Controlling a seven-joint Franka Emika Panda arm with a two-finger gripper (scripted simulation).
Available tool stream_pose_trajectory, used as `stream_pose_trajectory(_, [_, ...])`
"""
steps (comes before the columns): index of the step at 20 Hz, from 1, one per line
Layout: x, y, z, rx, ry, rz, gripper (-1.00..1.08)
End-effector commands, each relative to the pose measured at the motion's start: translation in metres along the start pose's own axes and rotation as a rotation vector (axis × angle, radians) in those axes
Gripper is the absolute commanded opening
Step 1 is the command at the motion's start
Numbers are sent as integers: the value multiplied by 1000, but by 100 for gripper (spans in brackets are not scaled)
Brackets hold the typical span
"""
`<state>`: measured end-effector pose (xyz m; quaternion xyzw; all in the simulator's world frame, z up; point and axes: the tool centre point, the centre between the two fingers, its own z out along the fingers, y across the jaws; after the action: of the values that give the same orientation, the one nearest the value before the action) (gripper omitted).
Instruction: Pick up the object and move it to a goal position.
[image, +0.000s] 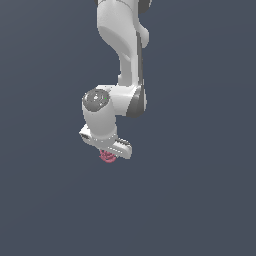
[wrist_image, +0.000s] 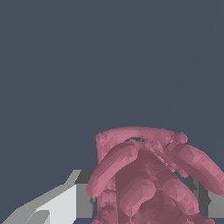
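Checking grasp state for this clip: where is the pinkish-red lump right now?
In the exterior view the pinkish-red lump sits directly under the white gripper, near the picture's centre; the wrist view shows it between the fingers.

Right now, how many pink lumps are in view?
1. The pink lump sits directly under the claw in the exterior view; in the wrist view it fills the space between the fingers. Nothing else pink shows.

Arm (image: 120, 55): smooth white shell, slight sheen, with dark grey joint inserts. Gripper (image: 107, 152): smooth white body; finger (wrist_image: 57, 205) matt white with grey pad. Object (wrist_image: 148, 183): matt pinkish-red, ridged, bumpy, faceted surface. Background: flat, matt grey-blue.
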<state>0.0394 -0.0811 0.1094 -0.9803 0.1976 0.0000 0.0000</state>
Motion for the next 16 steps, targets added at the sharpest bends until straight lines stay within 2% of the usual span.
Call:
stream_pose_trajectory(1, [5,0,-24,0,1,0,-100])
stream_pose_trajectory(9, [25,0,-102,-1,0,0,-100])
stream_pose_trajectory(16, [37,-1,-144,-1,0,0,-100])
